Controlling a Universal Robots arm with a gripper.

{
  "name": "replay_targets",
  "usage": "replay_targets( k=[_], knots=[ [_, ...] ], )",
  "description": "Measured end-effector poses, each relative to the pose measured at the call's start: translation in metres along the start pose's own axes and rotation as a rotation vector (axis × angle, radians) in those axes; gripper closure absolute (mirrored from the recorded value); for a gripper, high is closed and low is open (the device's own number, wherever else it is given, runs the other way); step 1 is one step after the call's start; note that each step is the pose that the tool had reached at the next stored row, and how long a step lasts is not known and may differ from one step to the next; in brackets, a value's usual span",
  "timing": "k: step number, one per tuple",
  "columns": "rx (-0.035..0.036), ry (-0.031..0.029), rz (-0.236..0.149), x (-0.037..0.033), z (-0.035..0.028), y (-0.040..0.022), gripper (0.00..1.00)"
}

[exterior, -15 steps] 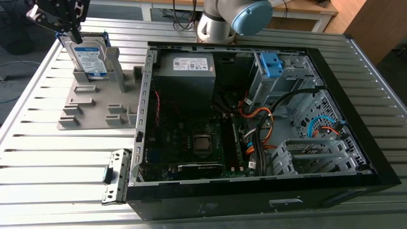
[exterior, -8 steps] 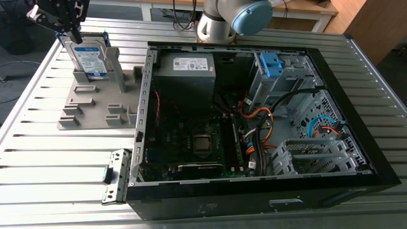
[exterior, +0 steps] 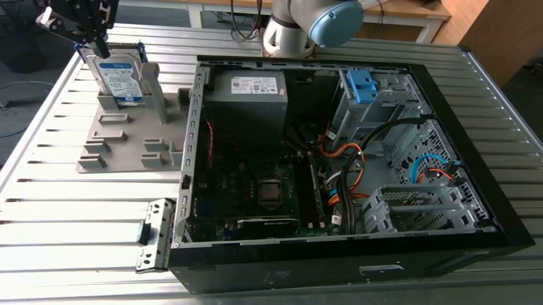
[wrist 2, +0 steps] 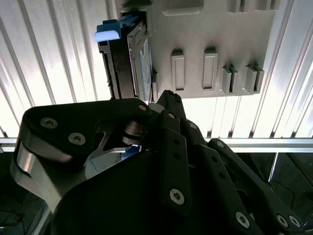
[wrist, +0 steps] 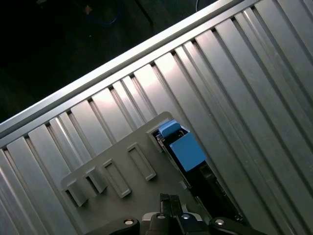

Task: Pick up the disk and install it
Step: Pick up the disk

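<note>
Pincer (exterior: 98, 47) over upright disk (exterior: 119, 76); computer case (exterior: 280, 270) in exterior view.

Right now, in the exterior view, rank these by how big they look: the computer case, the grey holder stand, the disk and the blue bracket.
Largest to smallest:
1. computer case
2. grey holder stand
3. disk, upright in the stand
4. blue bracket, inside the case
</note>
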State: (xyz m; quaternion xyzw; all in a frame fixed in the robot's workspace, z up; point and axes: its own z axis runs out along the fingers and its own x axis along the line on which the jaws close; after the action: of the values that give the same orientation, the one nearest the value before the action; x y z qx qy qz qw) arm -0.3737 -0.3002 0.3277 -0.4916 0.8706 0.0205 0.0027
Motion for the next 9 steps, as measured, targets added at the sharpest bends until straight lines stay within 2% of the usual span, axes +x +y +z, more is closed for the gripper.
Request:
replay_targets(
  k=[9],
  knots=[
    [-0.0007,0.0012,-0.032,0.0,0.0,0.0,0.89]
  ],
)
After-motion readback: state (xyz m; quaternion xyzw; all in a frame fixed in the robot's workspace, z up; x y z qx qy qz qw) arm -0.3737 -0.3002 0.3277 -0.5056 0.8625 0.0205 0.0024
